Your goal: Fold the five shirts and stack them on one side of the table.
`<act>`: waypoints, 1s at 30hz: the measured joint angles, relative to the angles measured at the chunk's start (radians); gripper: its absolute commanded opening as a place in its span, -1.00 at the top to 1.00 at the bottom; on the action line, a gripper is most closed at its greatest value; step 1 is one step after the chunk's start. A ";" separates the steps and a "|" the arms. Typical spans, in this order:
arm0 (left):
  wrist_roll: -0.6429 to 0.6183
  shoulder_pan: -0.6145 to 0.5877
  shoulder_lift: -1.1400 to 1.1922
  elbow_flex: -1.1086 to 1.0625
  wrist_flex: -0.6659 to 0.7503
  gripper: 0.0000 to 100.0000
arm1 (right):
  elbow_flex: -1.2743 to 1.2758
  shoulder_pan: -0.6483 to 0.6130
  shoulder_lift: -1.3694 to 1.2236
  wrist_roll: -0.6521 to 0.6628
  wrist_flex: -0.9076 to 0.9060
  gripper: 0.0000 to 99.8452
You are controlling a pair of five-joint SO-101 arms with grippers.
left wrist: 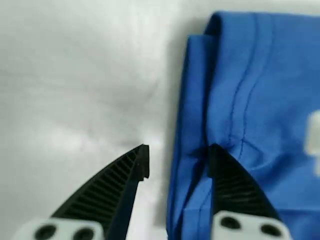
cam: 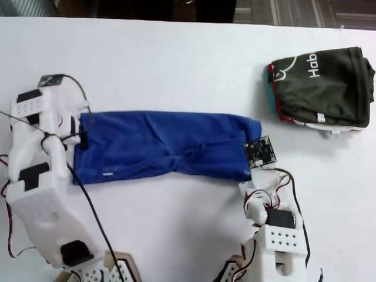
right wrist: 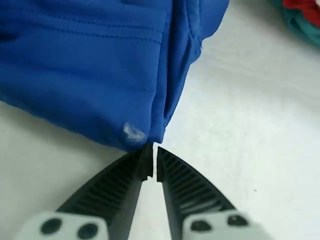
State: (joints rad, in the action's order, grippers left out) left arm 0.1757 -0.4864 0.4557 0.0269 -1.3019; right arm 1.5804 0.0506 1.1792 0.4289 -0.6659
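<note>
1. Across mid-frame of the high view I've got the blue shirt (cam: 164, 147), folded lengthwise into a long strip running L-R on the white table (cam: 176, 59). It lies flat, w/ some creases right of its centre. Upper right of frame: stack of folded shirts (cam: 320, 88), dark green one on top, red, teal and white edges showing below it, well apart from the blue shirt. L arm (cam: 35, 176) fills the left edge of frame, its tip end at the strip's left end. R arm (cam: 276, 229) sits lower right, its wrist cam board over the strip's right end. Can't judge fingers from up here.

2. L wrist view: L gripper (left wrist: 177, 160) has fingers apart, straddling the blue shirt's (left wrist: 260, 90) end edge. One finger (left wrist: 125, 180) is over bare table (left wrist: 75, 75); the other is on the blue cloth side, tip against the fabric. Folded layers of the edge sit between the two, nothing clamped. Stitch lines run across the cloth, and a small white patch (left wrist: 315, 135) shows on it.

3. R wrist view: R gripper (right wrist: 152, 160) has fingers nearly together, just a thin slit between them. Tips meet the blue shirt's (right wrist: 90, 65) corner edge; can't tell if any cloth is pinched. Small pale spot (right wrist: 132, 131) on the fabric just beside the tips. Beyond the shirt, past bare table (right wrist: 250, 100), I see a bit of the stack (right wrist: 300, 15), red over teal.
</note>
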 measured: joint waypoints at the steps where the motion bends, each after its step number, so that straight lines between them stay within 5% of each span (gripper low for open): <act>1: 0.000 0.011 0.000 0.000 -0.005 0.57 | 0.000 0.000 0.000 0.000 0.000 0.95; 19: -0.005 0.017 0.011 0.120 -0.129 0.57 | 0.000 0.000 0.000 0.000 0.000 0.95; 24: -0.009 0.015 0.011 0.118 -0.112 0.35 | 0.000 0.000 0.000 0.000 0.000 0.95; 30: -0.009 0.017 0.011 0.115 -0.109 0.39 | 0.000 0.000 0.000 0.000 0.000 0.95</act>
State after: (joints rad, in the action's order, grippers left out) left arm 0.1665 -0.4695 0.4664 0.1419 -1.4108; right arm 1.5804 0.0506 1.1792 0.4289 -0.6659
